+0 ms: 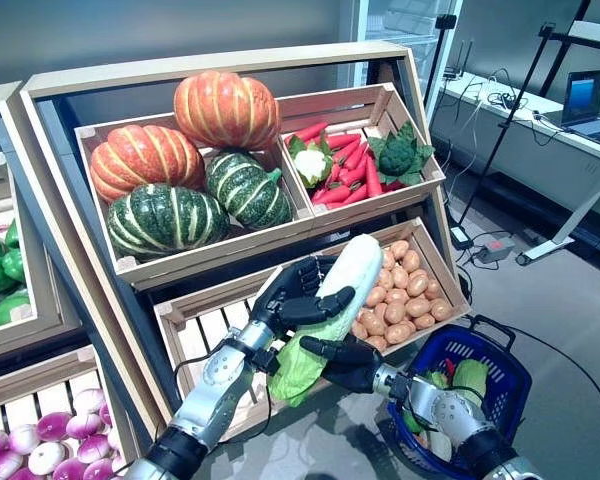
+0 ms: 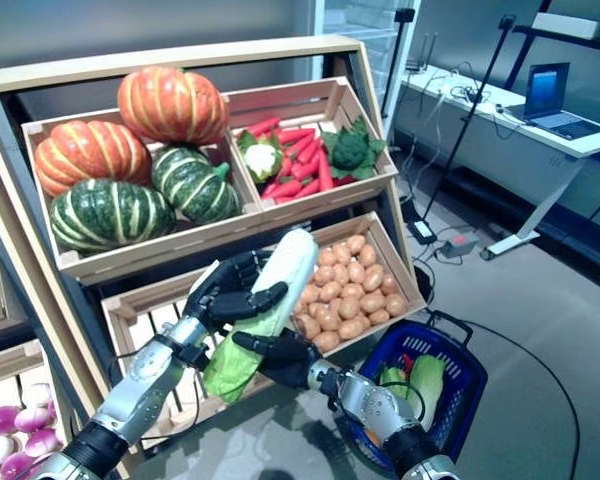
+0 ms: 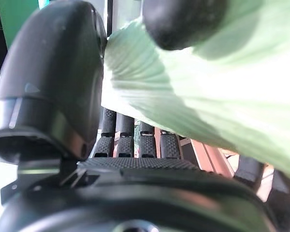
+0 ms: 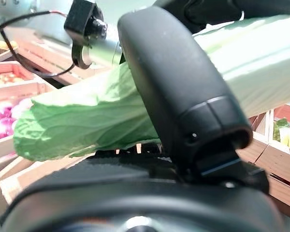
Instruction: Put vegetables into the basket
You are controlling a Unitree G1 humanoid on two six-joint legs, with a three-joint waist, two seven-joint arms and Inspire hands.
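Observation:
A long napa cabbage [image 1: 350,270], white at the top and leafy green at the bottom, is held upright in front of the stand's lower crate. My left hand [image 1: 295,295] is curled round its middle, thumb across the front. My right hand [image 1: 355,365] comes in from the right and is open around its green lower end, thumb over the front and fingers behind. The cabbage also shows in the left wrist view [image 3: 222,96] and the right wrist view [image 4: 87,116]. The blue basket [image 1: 485,335] stands on the floor at the lower right, with green leafy vegetables [image 1: 470,378] in it.
The wooden stand [image 1: 220,62] with slanted crates rises right behind the hands; a crate of potatoes [image 1: 400,285] is beside the cabbage. A desk with a laptop [image 1: 585,100] and a tripod leg [image 1: 500,140] stand at the far right, past open floor.

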